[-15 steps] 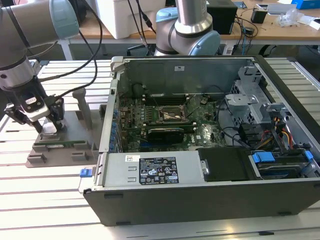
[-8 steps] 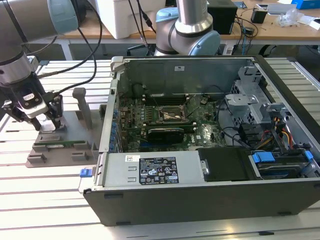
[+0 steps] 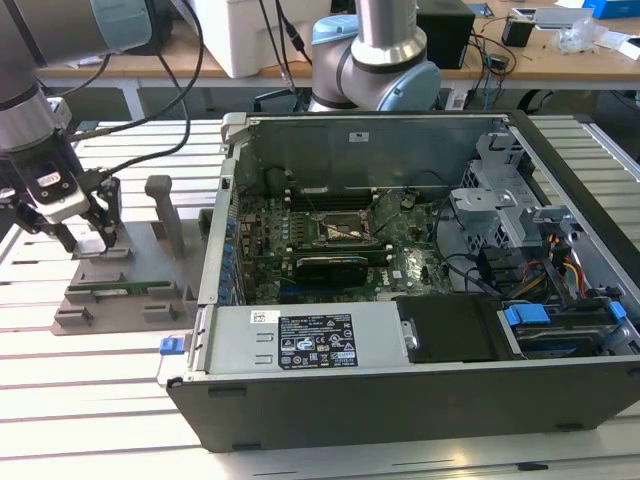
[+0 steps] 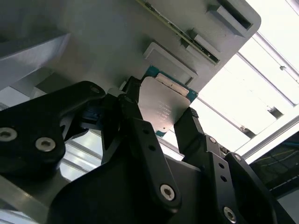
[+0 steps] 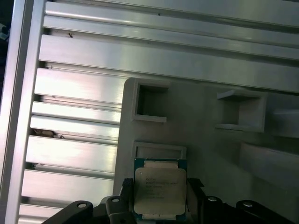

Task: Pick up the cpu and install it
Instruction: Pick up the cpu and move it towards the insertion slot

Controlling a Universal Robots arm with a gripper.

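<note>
Two fingers [image 4: 190,133] pinch one cpu [image 4: 163,105] by its edges at one grey holder [image 4: 117,37]

Slatted alu table [image 3: 100,400], PC case [image 3: 400,405], grey fixture [image 3: 150,240]

Silver cpu [image 5: 160,189] with teal rim, black fingers [image 4: 140,135], pale grey holder [image 5: 201,135], seemingly green memory stick [image 3: 120,289]

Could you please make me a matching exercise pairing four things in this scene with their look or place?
Things:
1. cpu
2. memory stick
3. socket
4. tool

Descriptions:
A. on the board inside the open case
B. long, green, lying in the grey holder
C. black, poised over the grey holder
D. square, silver-topped, green-rimmed

Pairs: 1-D, 2-B, 3-A, 4-C.
</note>
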